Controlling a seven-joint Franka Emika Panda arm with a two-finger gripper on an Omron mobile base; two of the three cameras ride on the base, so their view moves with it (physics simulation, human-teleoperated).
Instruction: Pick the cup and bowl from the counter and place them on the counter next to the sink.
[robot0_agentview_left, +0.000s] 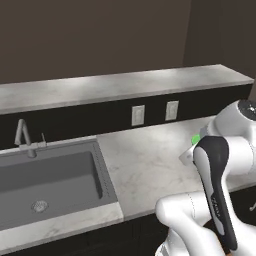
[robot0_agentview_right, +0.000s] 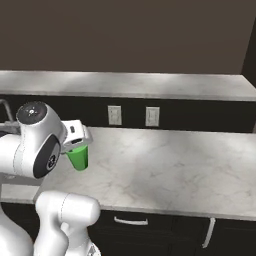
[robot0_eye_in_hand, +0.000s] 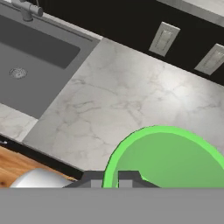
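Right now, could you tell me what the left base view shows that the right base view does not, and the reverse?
Left base view alone: the sink's round drain and the whole faucet. Right base view alone: the cup seen full height, with the gripper shut on its rim, and the cabinet handles below the counter edge. Shared: the counter, the two wall outlets, the raised ledge behind and the arm.
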